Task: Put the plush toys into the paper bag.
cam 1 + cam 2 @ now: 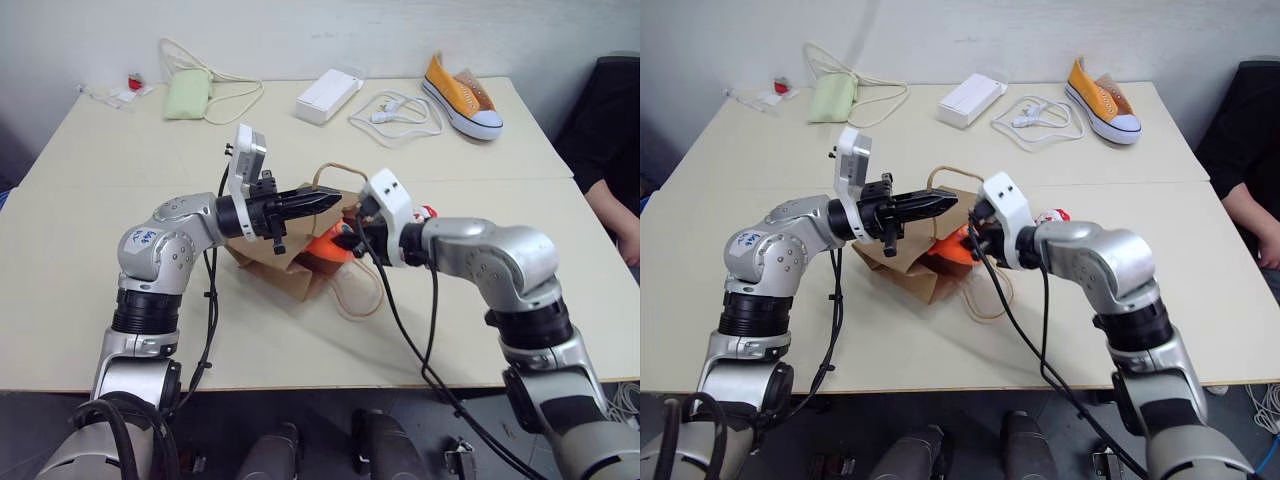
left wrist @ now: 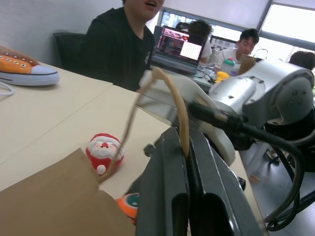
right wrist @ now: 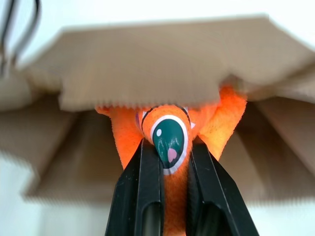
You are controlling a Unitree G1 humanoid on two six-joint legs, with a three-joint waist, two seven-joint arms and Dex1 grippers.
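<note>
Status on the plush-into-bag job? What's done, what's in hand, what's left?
Done: nothing is fully inside the paper bag yet. In hand: the left pincer is shut on a bag handle, lifting the mouth open; the right pincer is shut on the orange plush, at the bag's opening. Left: release the orange one inside, then fetch the Santa plush, on the table beside the bag.

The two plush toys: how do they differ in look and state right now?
The orange creature is bright orange with one big green eye; the Santa is red and white. The creature is pinched in the right hand at the paper bag mouth; the Santa sits on the table, untouched beside the bag. Both are small soft toys.
</note>
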